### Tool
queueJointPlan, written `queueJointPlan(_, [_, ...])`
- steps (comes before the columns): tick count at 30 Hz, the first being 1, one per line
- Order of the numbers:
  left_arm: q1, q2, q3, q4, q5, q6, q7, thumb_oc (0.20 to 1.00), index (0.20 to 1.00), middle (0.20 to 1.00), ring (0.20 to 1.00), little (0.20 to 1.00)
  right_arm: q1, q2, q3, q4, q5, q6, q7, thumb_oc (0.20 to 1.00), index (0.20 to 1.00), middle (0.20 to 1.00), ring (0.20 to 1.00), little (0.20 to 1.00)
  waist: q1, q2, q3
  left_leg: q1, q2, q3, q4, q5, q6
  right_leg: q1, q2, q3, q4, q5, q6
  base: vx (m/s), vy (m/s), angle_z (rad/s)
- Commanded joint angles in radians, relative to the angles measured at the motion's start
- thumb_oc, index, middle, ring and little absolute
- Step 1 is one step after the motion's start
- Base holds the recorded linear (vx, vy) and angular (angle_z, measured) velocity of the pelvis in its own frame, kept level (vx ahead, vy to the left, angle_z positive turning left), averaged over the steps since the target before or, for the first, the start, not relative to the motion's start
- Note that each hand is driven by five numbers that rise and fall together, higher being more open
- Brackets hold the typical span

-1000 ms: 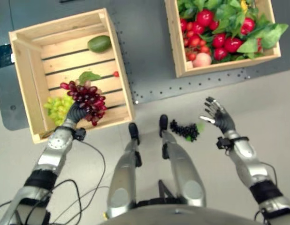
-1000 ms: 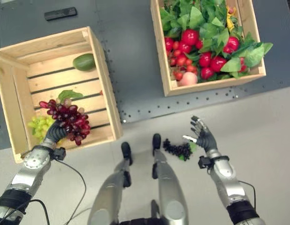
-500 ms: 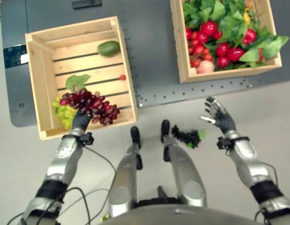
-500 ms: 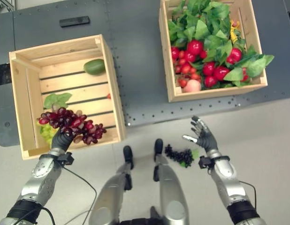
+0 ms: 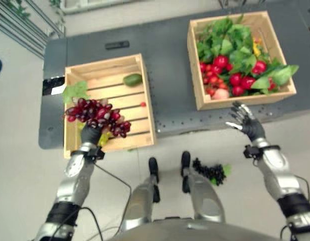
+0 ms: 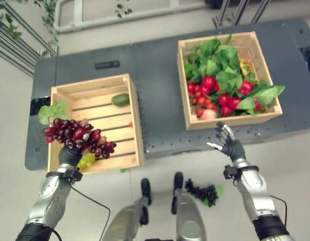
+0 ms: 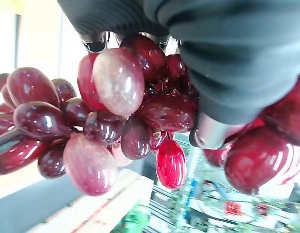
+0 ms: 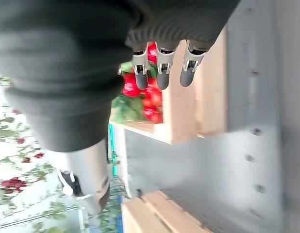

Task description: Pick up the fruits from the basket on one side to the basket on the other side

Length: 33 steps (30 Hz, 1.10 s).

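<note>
The left hand (image 5: pixel 90 134) has its fingers closed round a bunch of red grapes (image 5: pixel 97 116) with a green leaf (image 5: pixel 74 92), held up over the front left corner of the left wooden crate (image 5: pixel 146 108). A bunch of green grapes (image 6: pixel 86 160) lies in that corner, just beneath the hand. An avocado (image 5: pixel 132 79) rests near the crate's back right corner, and a small red fruit (image 5: pixel 143 104) lies by its right wall.

The right hand (image 5: pixel 250 124) hangs empty with fingers spread, in front of the surface (image 5: pixel 170 65) and the right wooden crate (image 5: pixel 200 103), which holds red fruits (image 5: pixel 230 80) and green leaves (image 5: pixel 222 42). A bunch of dark grapes (image 5: pixel 211 171) lies on the floor (image 5: pixel 24 181).
</note>
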State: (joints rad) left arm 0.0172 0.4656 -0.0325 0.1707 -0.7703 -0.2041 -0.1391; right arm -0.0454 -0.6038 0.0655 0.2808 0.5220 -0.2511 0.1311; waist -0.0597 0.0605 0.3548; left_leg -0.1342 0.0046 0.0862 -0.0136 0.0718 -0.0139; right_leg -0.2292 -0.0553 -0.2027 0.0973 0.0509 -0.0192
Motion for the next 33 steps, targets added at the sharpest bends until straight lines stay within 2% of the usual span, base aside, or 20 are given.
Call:
queueJointPlan(1, [0.032, 0.029, 0.065, -0.070, -0.059, -0.074, -0.042, 0.200, 0.200, 0.200, 0.200, 0.200, 0.017, -0.041, -0.013, -0.047, -0.002, -0.021, 0.034, 1.000, 1.000, 1.000, 1.000, 1.000, 0.011, -0.058, -0.105, -0.001, -0.038, 0.003, 0.065, -0.097, 0.008, 0.025, -0.013, -0.008, 0.023, -0.083, 0.084, 0.08, 0.006, 0.10])
queueJointPlan(9, [0.064, 0.061, 0.055, -0.147, -0.081, -0.064, -0.102, 0.200, 0.200, 0.200, 0.200, 0.200, 0.001, -0.168, -0.038, -0.102, 0.005, -0.014, 0.094, 1.000, 1.000, 1.000, 1.000, 1.000, 0.018, -0.070, -0.186, 0.070, -0.035, 0.000, 0.021, -0.098, 0.006, 0.100, -0.004, -0.022, -0.023, -0.086, 0.091, 0.08, -0.011, 0.03])
queueJointPlan(11, [0.067, 0.093, 0.031, -0.199, -0.101, -0.053, -0.130, 0.200, 0.200, 0.200, 0.200, 0.200, -0.030, -0.236, -0.015, -0.107, 0.031, -0.003, 0.128, 1.000, 1.000, 1.000, 1.000, 1.000, 0.024, -0.079, -0.220, 0.095, -0.034, 0.001, 0.002, -0.098, 0.005, 0.127, 0.000, -0.027, -0.044, -0.086, 0.094, 0.09, -0.026, 0.07])
queueJointPlan(15, [0.050, 0.128, -0.012, -0.249, -0.143, -0.044, -0.158, 0.200, 0.200, 0.200, 0.200, 0.200, -0.087, -0.284, 0.040, -0.120, 0.094, 0.008, 0.165, 1.000, 1.000, 1.000, 1.000, 1.000, 0.030, -0.086, -0.248, 0.117, -0.034, 0.002, -0.009, -0.098, 0.003, 0.154, 0.003, -0.031, -0.059, -0.085, 0.097, 0.06, -0.022, 0.06])
queueJointPlan(23, [-0.008, 0.203, -0.167, -0.363, -0.248, -0.010, -0.225, 0.200, 0.200, 0.200, 0.200, 0.200, -0.272, -0.302, 0.252, -0.112, 0.202, 0.027, 0.245, 1.000, 1.000, 1.000, 1.000, 1.000, 0.041, -0.096, -0.306, 0.174, -0.034, -0.002, -0.036, -0.102, 0.001, 0.218, 0.010, -0.040, -0.089, -0.090, 0.098, 0.06, -0.015, 0.05])
queueJointPlan(28, [-0.081, 0.263, -0.276, -0.380, -0.247, 0.004, -0.250, 0.200, 0.200, 0.200, 0.200, 0.200, -0.387, -0.273, 0.417, -0.118, 0.224, 0.054, 0.288, 1.000, 1.000, 1.000, 1.000, 1.000, 0.047, -0.100, -0.333, 0.197, -0.033, 0.001, -0.048, -0.103, -0.001, 0.241, 0.014, -0.039, -0.099, -0.090, 0.099, 0.03, -0.013, 0.05])
queueJointPlan(33, [-0.161, 0.308, -0.352, -0.384, -0.243, 0.011, -0.259, 0.200, 0.200, 0.200, 0.200, 0.200, -0.455, -0.230, 0.513, -0.110, 0.221, 0.066, 0.300, 1.000, 1.000, 1.000, 1.000, 1.000, 0.049, -0.096, -0.344, 0.205, -0.034, 0.001, -0.055, -0.100, -0.001, 0.250, 0.014, -0.043, -0.106, -0.087, 0.101, 0.00, 0.000, 0.00])
